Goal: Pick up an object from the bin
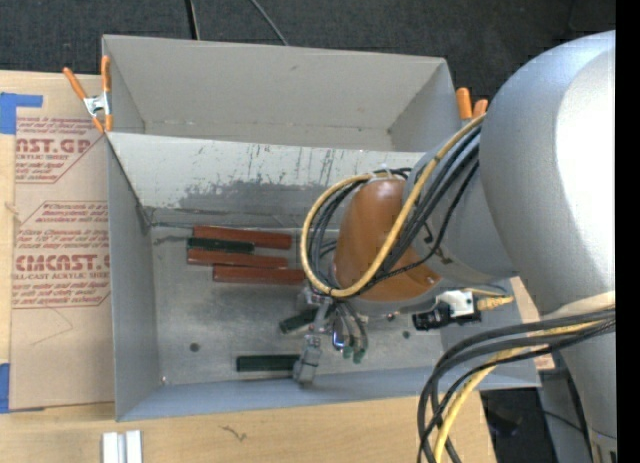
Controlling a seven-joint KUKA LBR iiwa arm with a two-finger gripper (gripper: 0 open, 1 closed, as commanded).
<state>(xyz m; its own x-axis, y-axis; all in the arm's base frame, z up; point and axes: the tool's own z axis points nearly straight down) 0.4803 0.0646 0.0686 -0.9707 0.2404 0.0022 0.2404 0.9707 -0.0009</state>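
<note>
Grey metal bin (130, 251), open top, tall sloped walls, scuffed floor. Few things in it, all on the floor.

Three reddish-brown flat bars lie roughly parallel, long sides running left to right, mid-floor toward the back wall: top brown bar (245, 239), middle brown bar (232, 256) with a dark green bar between it and the top one at the left, and lowest brown bar (255, 274), shifted a bit right. They are stepped, touching or just beside each other.

One dark green bar (265, 362) lies flat on its own near the front wall, well apart from the brown ones. A small dark green piece (294, 323) sits between the brown bars and the green bar, right at the tool head. Cannot tell whether it is loose or part of the robot.

The arm (560, 181) comes in from the right, with an orange cover (375, 241) at the wrist and yellow and black cables (318, 241) looped around it.

The jaws are down low over the front-middle floor, just beside the right end of the dark green bar, which is the nearest thing. Contact with it is unclear. A small grey bit (305, 371) sits at that end, and what it is stays unclear. Cables and clutter hide the tip, so I cannot tell whether the jaws are wide, narrow or holding anything.
</note>
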